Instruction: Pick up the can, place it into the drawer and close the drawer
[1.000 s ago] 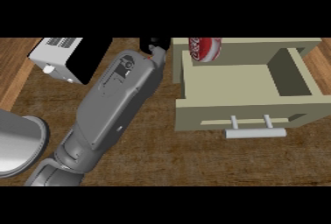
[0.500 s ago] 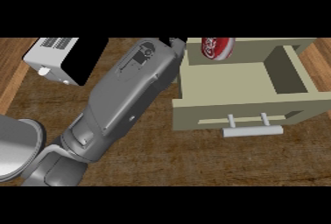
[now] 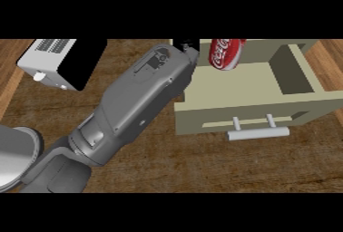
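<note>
Over the far part of the open drawer (image 3: 254, 88), near the counter's far edge, the red can (image 3: 226, 53) is tilted and seems to be above the drawer's inside, not yet lying on its bottom. Just beside the can only a small black part of the left hand (image 3: 185, 44) shows past the grey forearm, so I cannot tell whether its fingers are around the can. I judge that the pick-up is done and the placing is in progress; releasing the can and pushing the drawer shut by its handle (image 3: 258, 132) are left. Compared with half a second ago, the can sits further over the drawer. A white toaster (image 3: 50, 61) stands at the far left corner of the counter (image 3: 201, 163). No right hand shows.
</note>
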{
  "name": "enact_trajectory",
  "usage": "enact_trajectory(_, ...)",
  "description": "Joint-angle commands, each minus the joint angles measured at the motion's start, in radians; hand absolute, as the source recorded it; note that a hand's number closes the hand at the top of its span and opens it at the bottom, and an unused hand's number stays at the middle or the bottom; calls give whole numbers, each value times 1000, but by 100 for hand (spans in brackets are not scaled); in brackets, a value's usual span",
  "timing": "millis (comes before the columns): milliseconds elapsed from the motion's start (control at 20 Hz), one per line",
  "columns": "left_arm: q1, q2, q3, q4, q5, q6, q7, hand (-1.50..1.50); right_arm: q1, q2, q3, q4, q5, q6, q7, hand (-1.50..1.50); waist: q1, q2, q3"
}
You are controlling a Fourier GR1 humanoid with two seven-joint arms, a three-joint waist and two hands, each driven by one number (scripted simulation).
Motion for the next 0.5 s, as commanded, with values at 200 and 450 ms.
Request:
enact_trajectory(200, -36, 0, -105, 107, 87, 34, -20, 150, -7, 5, 23, -40, 9, -11, 36, -150, -20, 5, 0)
enact_trajectory(450, -6, 0, -151, 104, 139, 68, -58, -150, -4, -12, 2, -39, -24, -8, 47, -150, -13, 3, 0)
